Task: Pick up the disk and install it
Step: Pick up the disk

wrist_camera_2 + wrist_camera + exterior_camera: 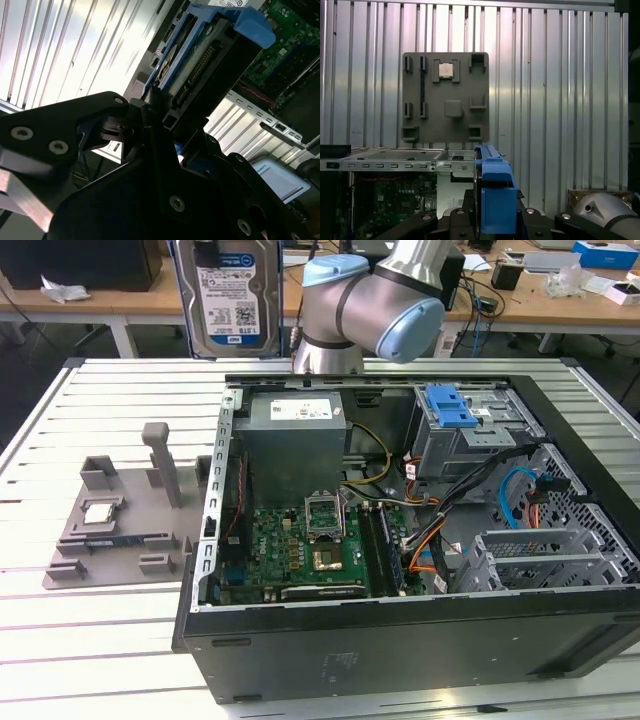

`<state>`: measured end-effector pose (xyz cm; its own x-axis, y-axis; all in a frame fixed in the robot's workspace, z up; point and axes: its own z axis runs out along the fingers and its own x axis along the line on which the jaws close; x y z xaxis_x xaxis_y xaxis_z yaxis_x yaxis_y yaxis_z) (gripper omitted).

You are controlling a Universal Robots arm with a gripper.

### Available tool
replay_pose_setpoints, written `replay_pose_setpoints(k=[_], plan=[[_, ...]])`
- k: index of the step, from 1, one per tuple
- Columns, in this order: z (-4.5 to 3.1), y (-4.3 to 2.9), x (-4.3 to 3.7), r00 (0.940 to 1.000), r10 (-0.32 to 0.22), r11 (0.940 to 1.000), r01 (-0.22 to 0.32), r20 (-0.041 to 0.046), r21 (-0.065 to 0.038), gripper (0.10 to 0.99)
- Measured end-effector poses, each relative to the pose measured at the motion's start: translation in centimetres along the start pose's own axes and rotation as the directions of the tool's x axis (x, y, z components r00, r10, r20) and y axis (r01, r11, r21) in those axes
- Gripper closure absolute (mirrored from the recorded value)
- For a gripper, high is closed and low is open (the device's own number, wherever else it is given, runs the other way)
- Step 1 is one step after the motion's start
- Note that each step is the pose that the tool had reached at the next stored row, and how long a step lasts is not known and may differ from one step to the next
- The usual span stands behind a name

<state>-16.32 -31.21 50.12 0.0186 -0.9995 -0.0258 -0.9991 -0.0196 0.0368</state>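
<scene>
The disk (228, 295), a silver hard drive with a blue-and-white label and blue side rails, hangs upright high above the back left corner of the open computer case (400, 640). My gripper (494, 212) is shut on it, the black fingers (150, 125) clamping the drive's end. In the first wrist view the disk (495, 192) appears edge-on as a blue rail. In the second wrist view the disk (205, 60) shows its connector edge and rails, over the case's rim.
A grey cage with a blue latch (450, 405) sits in the case's far right. The motherboard (300, 540) and power supply (292, 440) lie inside. A grey fixture plate (120, 520) holding a small silver chip (100, 512) lies on the slatted table (90, 640) to the exterior view's left.
</scene>
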Motion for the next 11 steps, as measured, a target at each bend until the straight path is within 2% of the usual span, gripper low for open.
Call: replay_pose_setpoints(k=[11], plan=[[-0.03, -0.41, 1.88, 1.0, 0.0, 1.0, 0.0, 0.0, 0.0, 0.718]])
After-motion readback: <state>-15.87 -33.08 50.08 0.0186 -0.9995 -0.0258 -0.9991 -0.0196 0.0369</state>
